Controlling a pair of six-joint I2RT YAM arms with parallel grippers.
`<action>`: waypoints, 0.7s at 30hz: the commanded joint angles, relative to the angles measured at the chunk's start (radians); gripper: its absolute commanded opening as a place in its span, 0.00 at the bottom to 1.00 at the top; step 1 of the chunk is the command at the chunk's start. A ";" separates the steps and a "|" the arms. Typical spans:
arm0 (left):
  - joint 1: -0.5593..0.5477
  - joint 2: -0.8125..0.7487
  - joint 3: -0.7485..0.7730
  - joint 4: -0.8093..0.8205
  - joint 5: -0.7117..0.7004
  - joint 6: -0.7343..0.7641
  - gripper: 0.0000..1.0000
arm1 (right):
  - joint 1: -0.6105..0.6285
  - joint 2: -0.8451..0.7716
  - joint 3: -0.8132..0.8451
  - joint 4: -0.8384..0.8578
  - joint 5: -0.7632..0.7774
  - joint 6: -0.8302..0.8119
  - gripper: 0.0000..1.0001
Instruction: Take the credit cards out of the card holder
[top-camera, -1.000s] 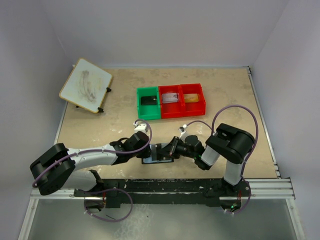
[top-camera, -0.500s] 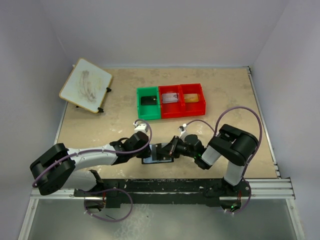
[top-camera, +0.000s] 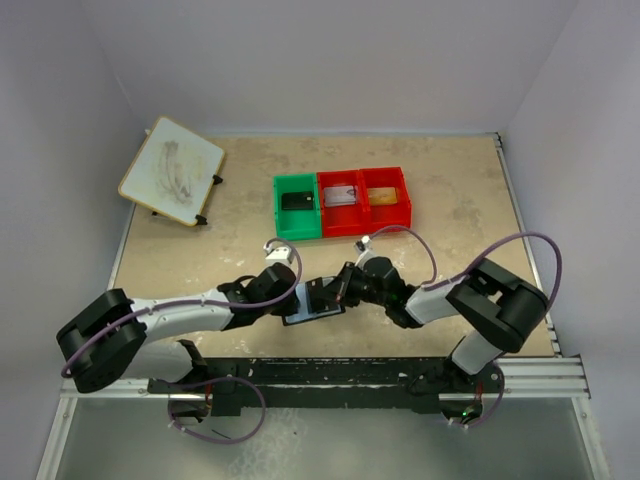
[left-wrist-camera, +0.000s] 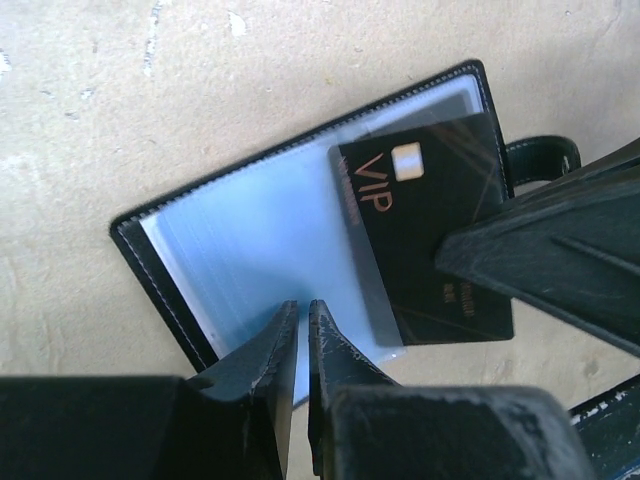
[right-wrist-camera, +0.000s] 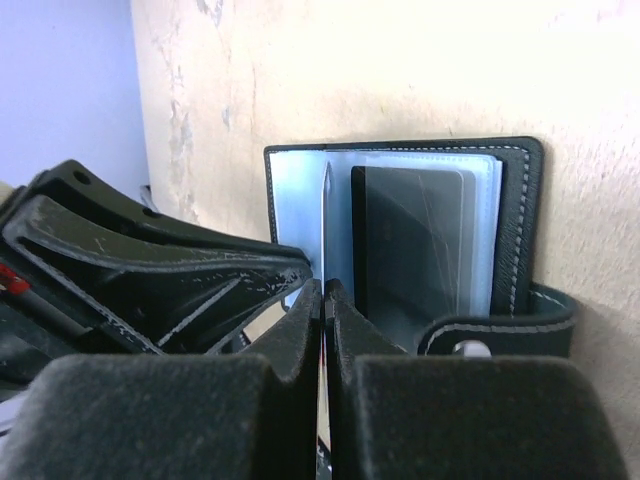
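Observation:
The card holder (left-wrist-camera: 250, 240) lies open on the table, black rim, pale blue inside; it also shows in the top view (top-camera: 312, 303). My left gripper (left-wrist-camera: 301, 308) is shut, its tips resting on the holder's blue inside near the lower edge. My right gripper (right-wrist-camera: 325, 288) is shut on a black credit card (left-wrist-camera: 420, 220) marked VIP, which sticks partly out of the holder; in the right wrist view that card (right-wrist-camera: 326, 225) shows edge-on. A second dark card (right-wrist-camera: 410, 250) sits in a pocket. The holder's black tab (left-wrist-camera: 545, 155) lies beside the right fingers.
A green bin (top-camera: 297, 228) and a red two-part bin (top-camera: 364, 219) stand behind the holder, each holding small items. A tilted whiteboard (top-camera: 172, 170) sits at the back left. Both grippers (top-camera: 297, 298) (top-camera: 342, 290) meet over the holder near the front edge.
The right arm's elbow has swung out to the right and its gripper has barely moved. The holder has turned slightly and the card has come further out. The left gripper stays on the holder.

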 joint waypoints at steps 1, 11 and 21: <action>-0.001 -0.057 0.000 -0.041 -0.057 -0.006 0.06 | -0.007 -0.078 0.058 -0.171 0.071 -0.084 0.00; 0.000 -0.153 -0.002 -0.090 -0.162 -0.035 0.19 | -0.006 -0.189 0.127 -0.312 0.136 -0.229 0.00; 0.001 -0.235 0.070 -0.277 -0.350 -0.017 0.53 | -0.001 -0.263 0.144 -0.278 0.143 -0.357 0.00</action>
